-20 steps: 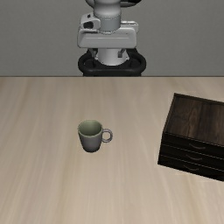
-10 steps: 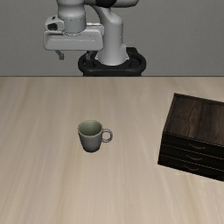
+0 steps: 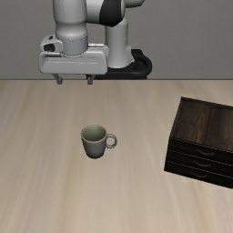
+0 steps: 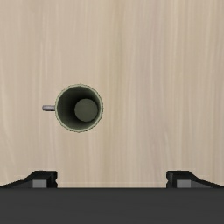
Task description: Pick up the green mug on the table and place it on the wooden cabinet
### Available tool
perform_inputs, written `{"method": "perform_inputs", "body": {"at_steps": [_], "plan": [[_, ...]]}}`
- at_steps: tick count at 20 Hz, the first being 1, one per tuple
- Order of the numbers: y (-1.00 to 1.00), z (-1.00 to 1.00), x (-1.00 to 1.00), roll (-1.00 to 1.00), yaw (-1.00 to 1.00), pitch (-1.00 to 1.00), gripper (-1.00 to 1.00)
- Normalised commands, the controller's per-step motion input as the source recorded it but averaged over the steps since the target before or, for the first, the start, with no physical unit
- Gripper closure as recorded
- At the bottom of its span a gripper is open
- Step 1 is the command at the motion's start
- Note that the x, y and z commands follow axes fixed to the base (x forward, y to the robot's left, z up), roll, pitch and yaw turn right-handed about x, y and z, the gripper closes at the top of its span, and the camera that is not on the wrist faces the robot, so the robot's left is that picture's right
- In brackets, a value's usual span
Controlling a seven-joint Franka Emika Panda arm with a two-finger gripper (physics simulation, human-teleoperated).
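**Claw spread above the table, mug untouched**

The claw [image 3: 75, 80] is held spread wide, its two fingers [image 3: 60, 80] pointed down and well apart, with nothing pinched between them. It is carried high over the table [image 3: 36, 173], and no contact with anything is seen. In the wrist view the claw [image 4: 112, 178] is seen with bare wood between its tips.

The mug [image 3: 95, 141] is found at about 5 o'clock from the claw in the exterior view, well apart from it. It is stood upright on the table with its mouth up. Its handle [image 3: 111, 141] is turned toward 3 o'clock in that view. From the wrist the mug [image 4: 80, 108] is looked into from straight above: nothing is held in it, and its dark inside and round floor are plainly seen. It is placed off the midline of the claw, nearer to one fingertip than to the other.

The cabinet [image 3: 202, 141] is set at 3 o'clock from the mug, well apart from it, at the table's edge in the exterior view. It is made of dark wood, with stacked drawer fronts [image 3: 191, 162] shut, and nothing is stood on its top.

The table is of pale wood grain. A plain grey wall [image 3: 191, 36] is seen behind it, and the base [image 3: 136, 65] is seen at 2 o'clock from the claw.
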Motion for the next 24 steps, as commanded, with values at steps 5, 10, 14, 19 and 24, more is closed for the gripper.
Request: {"method": "perform_inputs", "body": {"at_steps": [5, 10, 14, 19, 24], "plan": [[0.20, 0.00, 0.80, 0.00, 0.00, 0.00, -1.00], [0.20, -0.60, -0.20, 0.00, 0.00, 0.00, -1.00], [0.00, -1.00, 0.00, 0.00, 0.00, 0.00, -1.00], [0.00, -1.00, 0.00, 0.00, 0.00, 0.00, -1.00], [0.00, -1.00, 0.00, 0.00, 0.00, 0.00, -1.00]]}}
